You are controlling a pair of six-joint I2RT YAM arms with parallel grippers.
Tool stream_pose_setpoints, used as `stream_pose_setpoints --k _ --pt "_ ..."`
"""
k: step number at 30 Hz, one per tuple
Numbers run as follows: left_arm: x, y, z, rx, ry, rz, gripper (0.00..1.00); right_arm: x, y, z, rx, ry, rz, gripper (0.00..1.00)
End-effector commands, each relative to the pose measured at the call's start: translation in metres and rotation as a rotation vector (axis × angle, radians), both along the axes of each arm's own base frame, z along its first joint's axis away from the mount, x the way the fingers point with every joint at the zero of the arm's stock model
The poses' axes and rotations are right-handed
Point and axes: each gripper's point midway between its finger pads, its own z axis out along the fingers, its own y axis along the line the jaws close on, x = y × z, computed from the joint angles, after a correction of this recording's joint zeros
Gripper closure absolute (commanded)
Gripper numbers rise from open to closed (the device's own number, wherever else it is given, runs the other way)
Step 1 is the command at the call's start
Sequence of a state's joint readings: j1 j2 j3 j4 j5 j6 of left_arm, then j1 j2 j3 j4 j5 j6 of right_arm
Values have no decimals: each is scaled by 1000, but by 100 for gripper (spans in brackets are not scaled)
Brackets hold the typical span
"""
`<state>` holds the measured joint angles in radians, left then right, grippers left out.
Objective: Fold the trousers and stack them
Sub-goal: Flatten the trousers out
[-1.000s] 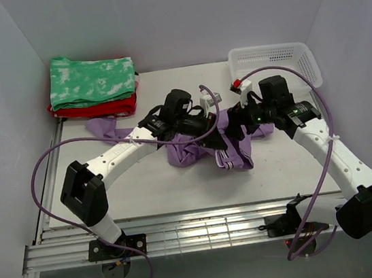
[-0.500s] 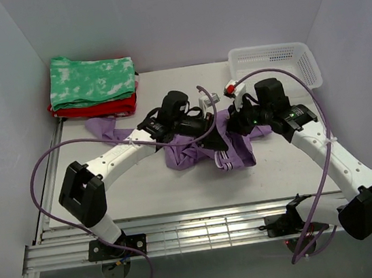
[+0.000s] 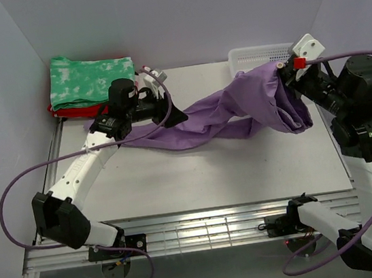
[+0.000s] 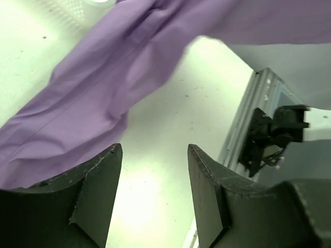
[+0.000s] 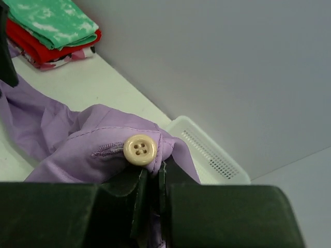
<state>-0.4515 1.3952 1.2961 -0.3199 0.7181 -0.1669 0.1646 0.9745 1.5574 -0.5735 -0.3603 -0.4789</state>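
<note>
We are holding the trousers (image 3: 230,109) up by the waistband with our right hand (image 3: 285,70), which is clamped tight on the cloth just below the button (image 5: 139,150). From there the lavender fabric is sloping down and leftward, twisted and bunched, and its far end is lying on the desk (image 3: 198,178) by our left hand (image 4: 154,150). That hand is standing wide apart and gripping nothing. Its wrist view is showing bare desk between the fingers, with the cloth passing just beyond them.

So we are carrying the whole garment on one narrow pinch. We are judging slipping to be the main risk, since the bite is taking only the waistband's edge and any pull against the dragging legs could free it. The legs are looking wound round each other, so laying them down now would likely give a lumpy fold. The raised cloth is hanging near the white basket (image 3: 257,54). We cannot tell whether it is touching, but a sweep there could snag the rim. A careless reach on the left could knock the folded green garment (image 3: 89,80) off the red one (image 3: 93,110).
</note>
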Motion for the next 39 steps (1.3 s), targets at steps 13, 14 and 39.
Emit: stream_pose_setpoints --k 13,14,39 --pt "124 -27 -89 142 -90 142 34 -40 -21 122 -14 -408 -77 92" --pt "134 -31 -101 145 -72 147 34 -43 -21 120 -17 -408 -72 92" --pt "228 -67 -137 -8 15 154 41 -66 -11 87 -10 -329 7 92"
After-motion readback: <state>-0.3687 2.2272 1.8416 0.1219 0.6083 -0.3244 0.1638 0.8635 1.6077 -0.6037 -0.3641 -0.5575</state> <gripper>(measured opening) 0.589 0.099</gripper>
